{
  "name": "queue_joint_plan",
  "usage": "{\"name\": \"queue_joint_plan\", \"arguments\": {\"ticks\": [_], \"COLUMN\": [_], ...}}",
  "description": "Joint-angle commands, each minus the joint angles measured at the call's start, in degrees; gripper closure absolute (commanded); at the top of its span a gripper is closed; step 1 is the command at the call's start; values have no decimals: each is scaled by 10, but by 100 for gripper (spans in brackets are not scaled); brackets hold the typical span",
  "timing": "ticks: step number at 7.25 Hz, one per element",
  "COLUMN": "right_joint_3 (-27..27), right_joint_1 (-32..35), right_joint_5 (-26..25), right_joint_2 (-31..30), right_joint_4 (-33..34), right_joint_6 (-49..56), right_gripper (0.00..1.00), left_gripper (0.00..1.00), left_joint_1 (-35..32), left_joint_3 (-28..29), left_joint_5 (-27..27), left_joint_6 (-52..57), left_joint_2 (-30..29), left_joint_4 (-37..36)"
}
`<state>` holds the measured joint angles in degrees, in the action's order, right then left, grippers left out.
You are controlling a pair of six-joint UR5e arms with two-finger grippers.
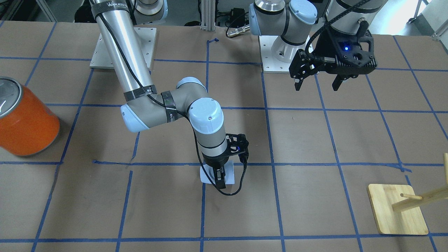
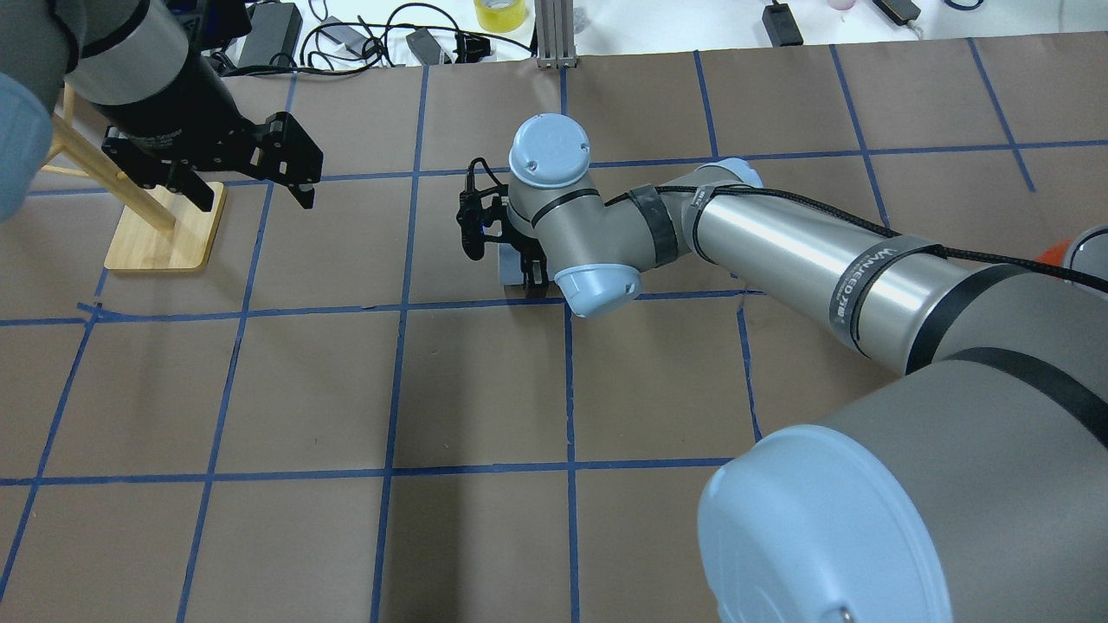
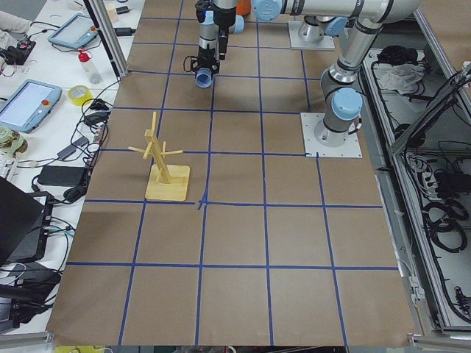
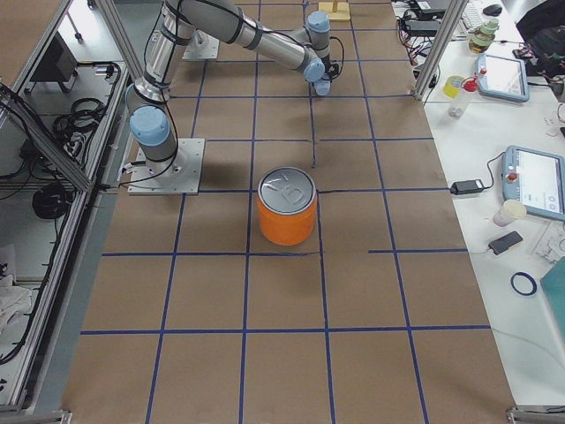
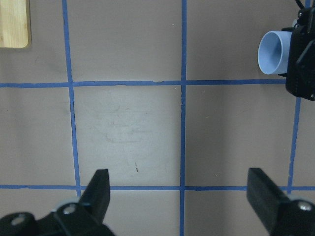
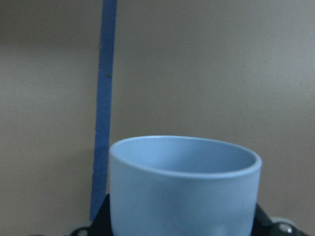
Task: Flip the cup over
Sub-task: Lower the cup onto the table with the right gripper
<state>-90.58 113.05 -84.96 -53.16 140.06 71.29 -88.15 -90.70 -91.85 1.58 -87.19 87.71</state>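
Table (image 3: 235, 243) covered w/ brown paper, split into squares by blue tape lines (image 3: 294, 207). White bench (image 3: 51, 59) runs along one long side, carrying tablets (image 3: 29, 103), a yellow tape roll (image 3: 79, 93) and misc. leads. Aluminium posts (image 3: 105, 37) stand at that edge. Opp. side: metal-framed bay (image 3: 434, 169) w/ coiled black cables. Light even and soft, w/ a faint sheen on the paper.
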Motion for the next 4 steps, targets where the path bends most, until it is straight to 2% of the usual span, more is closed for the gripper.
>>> {"name": "queue_joint_plan", "arguments": {"ticks": [1,3,4], "right_joint_3": [0,1,-1], "right_joint_1": [1,0,-2], "right_joint_5": [-1,-3,-5], "right_joint_2": [-1,-17,-57], "right_joint_4": [-1,-7,-41], "right_joint_6": [2,1,0], "right_gripper": [0,0,0], "left_gripper": [0,0,0], "left_joint_1": [0,0,0], "left_joint_3": [0,0,0], "left_joint_5": [0,0,0], "left_joint_6": [-1,0,0], "left_joint_2": [0,0,0], "left_joint_4": [0,0,0]}}
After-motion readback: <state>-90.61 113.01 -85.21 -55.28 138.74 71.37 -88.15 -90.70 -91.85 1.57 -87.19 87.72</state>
